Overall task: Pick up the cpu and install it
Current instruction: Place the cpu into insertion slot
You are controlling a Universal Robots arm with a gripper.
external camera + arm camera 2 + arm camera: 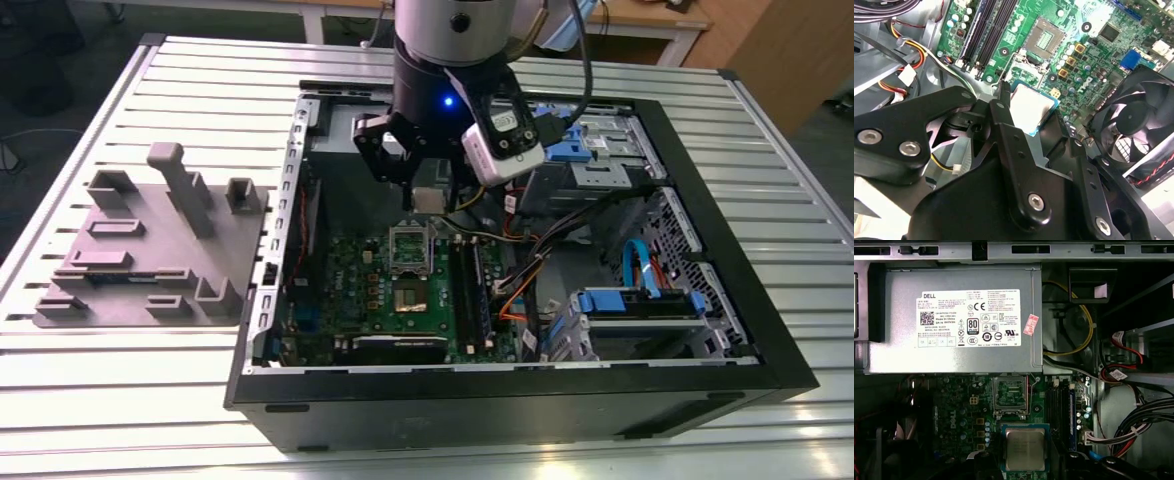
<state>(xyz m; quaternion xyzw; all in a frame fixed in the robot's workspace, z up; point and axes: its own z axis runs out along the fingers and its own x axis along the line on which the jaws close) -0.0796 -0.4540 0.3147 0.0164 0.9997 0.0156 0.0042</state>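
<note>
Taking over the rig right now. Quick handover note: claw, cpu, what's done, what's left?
Claw: shut on the cpu, metal top facing the first wrist view.
Position: inside the open PC case, hanging above the motherboard.
Socket: empty; the cpu is near it but not touching it.
Done: cpu picked up.
Left: cpu not yet seated in the socket.

Exterior view: high, oblique, over whole case (534,405). Both wrist views: close, downward, sharing motherboard (1089,75) (956,407).
</note>
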